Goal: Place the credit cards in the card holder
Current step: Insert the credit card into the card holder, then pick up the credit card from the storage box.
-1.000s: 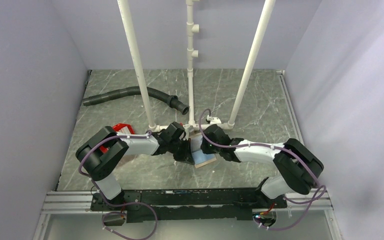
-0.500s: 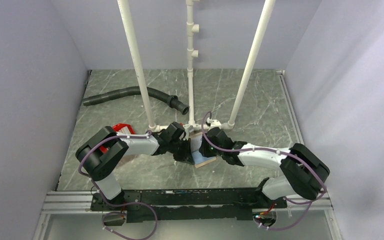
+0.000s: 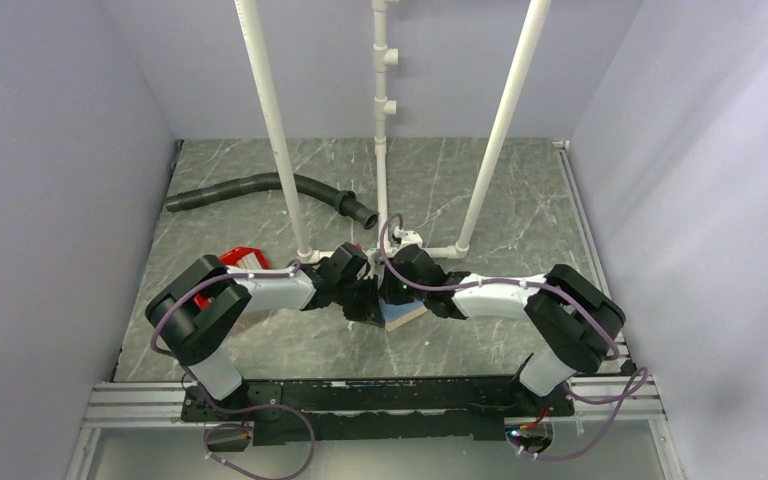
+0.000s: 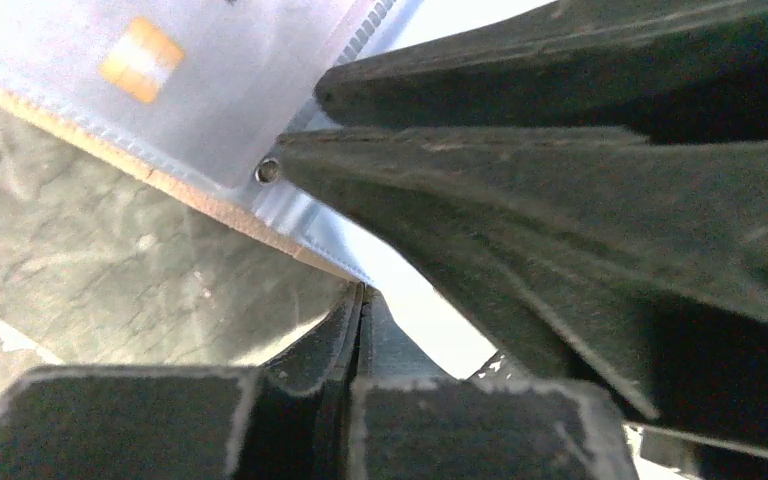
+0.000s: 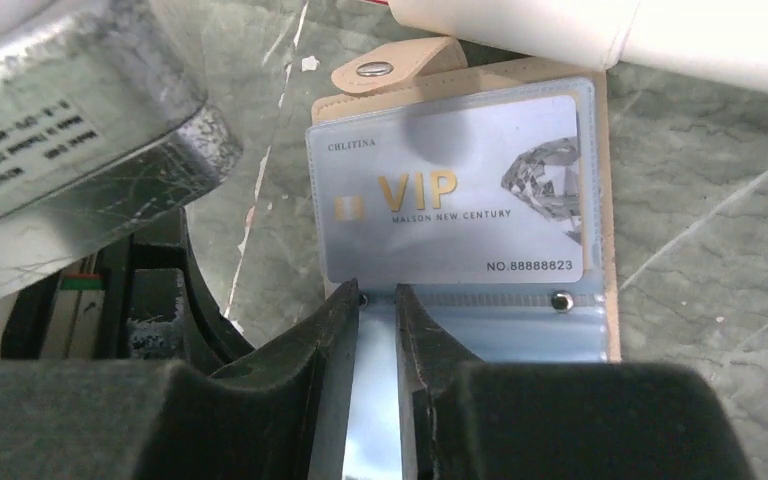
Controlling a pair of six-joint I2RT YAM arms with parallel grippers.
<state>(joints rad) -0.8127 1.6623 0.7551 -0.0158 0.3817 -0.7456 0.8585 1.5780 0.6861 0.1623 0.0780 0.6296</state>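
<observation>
From above, the two arms meet over the middle of the tabletop (image 3: 480, 200). The left end effector (image 3: 365, 306) and right end effector (image 3: 396, 299) are almost tip to tip over the open holder (image 3: 407, 318), which lies flat just under them. A red bin (image 3: 241, 257) sits behind the left arm, well back from its end effector, and a black hose (image 3: 260, 187) lies farther away beyond it. In the left wrist view, the left end effector (image 4: 360, 297) is closed tight, its tip right at the holder's (image 4: 295, 210) near edge. Whether it pinches the clear sleeve I cannot tell. The right end effector (image 4: 305, 125) comes in from the right, its tip beside a rivet in the sleeve. A card (image 4: 140, 62) with a gold chip lies ahead and to the left, inside the sleeve. In the right wrist view, the right end effector (image 5: 378, 300) stands narrowly apart, with pale blue sleeve showing through the gap and nothing clearly gripped. Just ahead of its tips, the holder (image 5: 505, 328) lies open with a silver VIP card (image 5: 450, 195) in its clear pocket. The snap tab (image 5: 375, 68) is at the far edge.
</observation>
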